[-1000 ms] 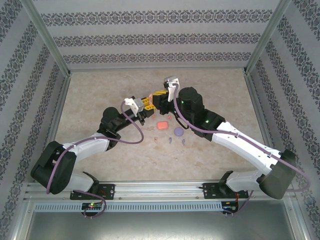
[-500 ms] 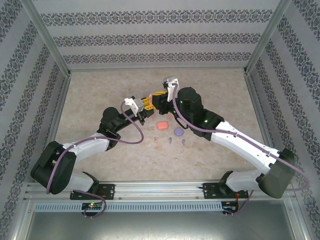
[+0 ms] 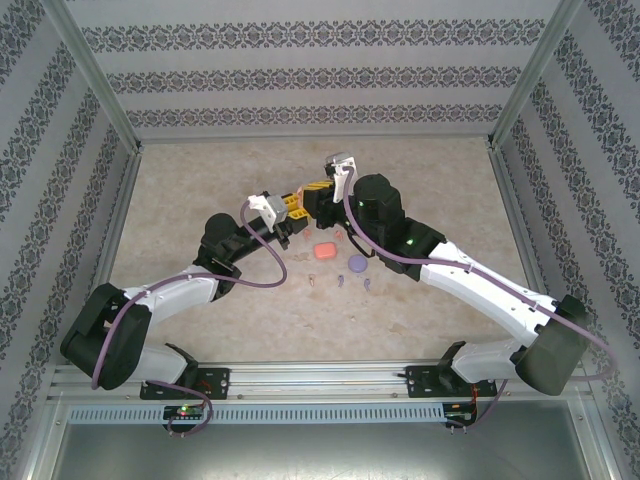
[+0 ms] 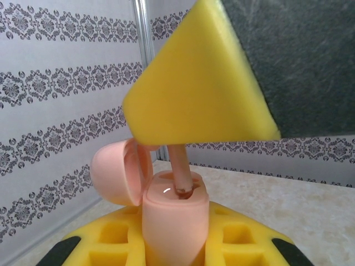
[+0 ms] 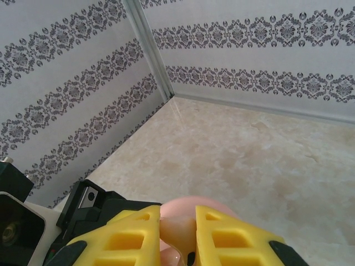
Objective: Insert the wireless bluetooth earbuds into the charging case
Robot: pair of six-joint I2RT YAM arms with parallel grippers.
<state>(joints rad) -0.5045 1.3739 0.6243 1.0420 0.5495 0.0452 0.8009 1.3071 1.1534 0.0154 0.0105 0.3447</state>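
My left gripper (image 4: 173,246) is shut on a salmon-pink charging case (image 4: 175,221), held upright with its lid (image 4: 113,172) swung open to the left. A pink earbud's stem (image 4: 181,169) reaches down into a slot in the case top. My right gripper (image 5: 177,210) is part open around that earbud (image 5: 178,224), and its yellow finger (image 4: 205,83) hangs right above the case. In the top view both grippers meet above mid-table, left gripper (image 3: 286,209) and right gripper (image 3: 313,194), with the case (image 3: 298,191) between them.
On the table in front of the grippers lie another pink case (image 3: 323,251), a round purple case (image 3: 357,264), and five tiny earbuds (image 3: 313,281) (image 3: 340,281) (image 3: 367,284). Patterned walls with metal posts enclose the marble table (image 3: 200,190).
The right arm has edged slightly left toward the left gripper. The left arm and the case have stayed in place.
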